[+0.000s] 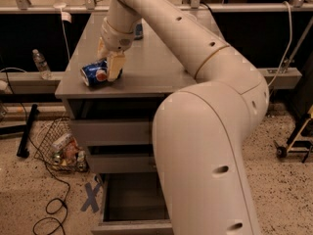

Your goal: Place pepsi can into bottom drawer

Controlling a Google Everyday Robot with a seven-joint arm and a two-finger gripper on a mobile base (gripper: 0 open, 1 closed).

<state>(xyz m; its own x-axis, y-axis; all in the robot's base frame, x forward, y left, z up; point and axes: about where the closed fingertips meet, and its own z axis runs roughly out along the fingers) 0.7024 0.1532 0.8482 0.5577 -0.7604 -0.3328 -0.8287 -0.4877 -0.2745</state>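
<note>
The pepsi can [93,74], blue with a red-white logo, lies on its side near the front left corner of the grey cabinet top [156,67]. My gripper [108,64] comes down on the can's right end. Its fingers are open and straddle the can: one finger [115,66] is in front of it and the other is behind it. The bottom drawer [131,199] is pulled out below the cabinet, a dark box with its grey front panel [132,227] at the lower edge. My arm covers the drawer's right part.
Another blue can [139,31] stands at the back of the cabinet top, behind my wrist. Two shallower drawers [112,131] are shut. On the floor to the left are a wire basket [61,148], a cable and a blue tape X [92,197]. A water bottle [41,64] stands on the left ledge.
</note>
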